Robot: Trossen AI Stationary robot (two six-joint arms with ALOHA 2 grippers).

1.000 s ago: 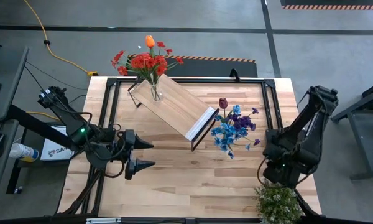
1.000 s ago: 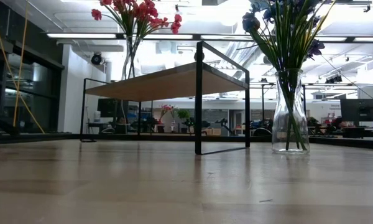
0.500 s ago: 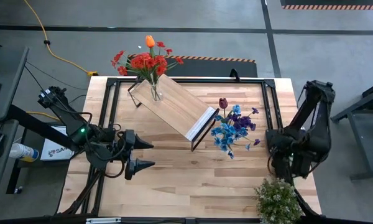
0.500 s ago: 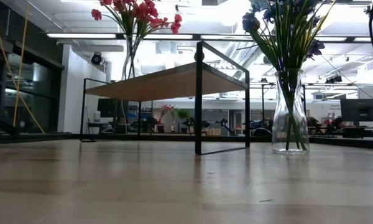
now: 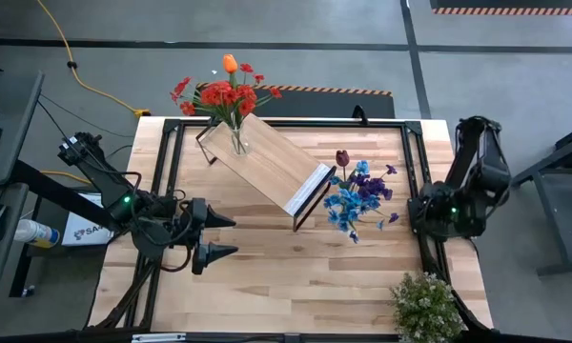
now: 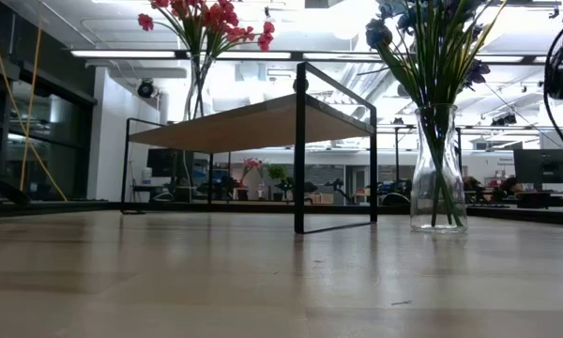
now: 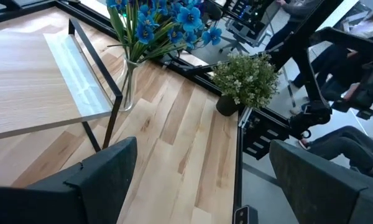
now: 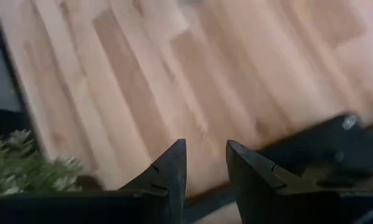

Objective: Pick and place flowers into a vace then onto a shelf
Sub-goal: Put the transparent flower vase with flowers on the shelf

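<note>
The shelf (image 5: 270,171) stands slantwise in the upper middle of the high view, a light-wood board on a thin black frame resting on the table (image 5: 296,276). At its upper-left end a clear vase (image 5: 238,143) holds the red flowers (image 5: 227,96) with an orange tulip (image 5: 230,63) above them; in the low view this vase shows behind the shelf, and whether it rests on the board cannot be told there. Just to the right of the shelf's lower-right end, a second glass vase (image 6: 438,169) stands on the table holding the blue and purple flowers (image 5: 359,198) and a dark red rose (image 5: 342,157). The left tool (image 5: 221,236) sits over the left part of the table in the high view, its two fingers spread wide apart with nothing between them, pointing toward the centre. The right tool (image 8: 204,163) is drawn back at the table's right edge, folded under its arm in the high view; its wrist view shows the fingers close together with a narrow gap and nothing held. A bushy pale green plant (image 5: 426,307) sits at the lower right corner of the table.
</note>
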